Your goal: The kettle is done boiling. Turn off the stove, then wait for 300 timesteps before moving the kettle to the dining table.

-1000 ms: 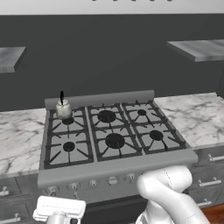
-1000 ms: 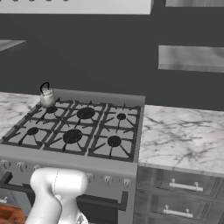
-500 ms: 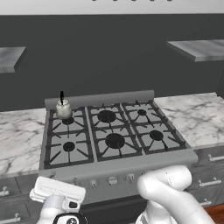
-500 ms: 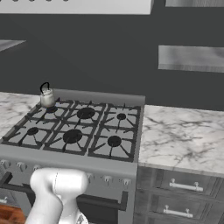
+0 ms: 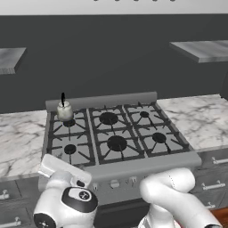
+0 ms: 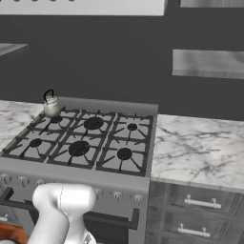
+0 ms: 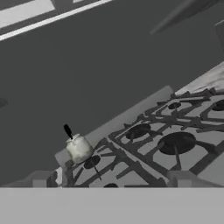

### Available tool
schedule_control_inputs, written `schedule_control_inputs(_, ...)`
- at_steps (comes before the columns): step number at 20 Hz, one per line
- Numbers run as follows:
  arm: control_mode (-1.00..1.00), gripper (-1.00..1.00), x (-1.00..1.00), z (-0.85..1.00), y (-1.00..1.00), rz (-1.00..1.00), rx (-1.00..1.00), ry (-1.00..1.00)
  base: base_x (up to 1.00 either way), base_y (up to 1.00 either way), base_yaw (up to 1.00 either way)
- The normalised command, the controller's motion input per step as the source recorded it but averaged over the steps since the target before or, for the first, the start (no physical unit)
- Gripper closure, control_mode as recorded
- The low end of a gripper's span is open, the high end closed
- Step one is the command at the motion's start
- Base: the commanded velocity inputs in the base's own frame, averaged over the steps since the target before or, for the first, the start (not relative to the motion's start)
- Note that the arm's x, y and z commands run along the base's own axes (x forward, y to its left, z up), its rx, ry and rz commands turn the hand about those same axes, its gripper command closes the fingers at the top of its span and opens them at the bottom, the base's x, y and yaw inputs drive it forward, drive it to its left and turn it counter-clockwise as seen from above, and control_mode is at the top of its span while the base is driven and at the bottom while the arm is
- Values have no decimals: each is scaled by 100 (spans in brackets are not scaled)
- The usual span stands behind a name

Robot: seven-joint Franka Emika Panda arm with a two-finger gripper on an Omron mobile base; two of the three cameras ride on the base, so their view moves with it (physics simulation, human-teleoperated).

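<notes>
On the stove, kettle back-left.

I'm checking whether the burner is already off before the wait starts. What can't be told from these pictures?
- Flame under the kettle: a low one would be too small to see in the left base view.
- Knob positions on the stove: too small in both base views, and the arm hides the left ones.
- Gripper: fingertips stand apart, open; the grey band cuts them off in the hand view.
</notes>
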Motion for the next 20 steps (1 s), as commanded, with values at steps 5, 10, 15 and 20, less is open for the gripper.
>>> schedule_control_inputs(5,-100,-100,29,44,-22,0,17,21,0,0,0)
schedule_control_inputs(10,-100,-100,43,21,-16,4,7,25,0,0,0)
schedule_control_inputs(15,-100,-100,46,13,-13,5,1,25,0,0,0)
schedule_control_inputs(20,-100,-100,51,17,-10,5,3,28,0,0,0)
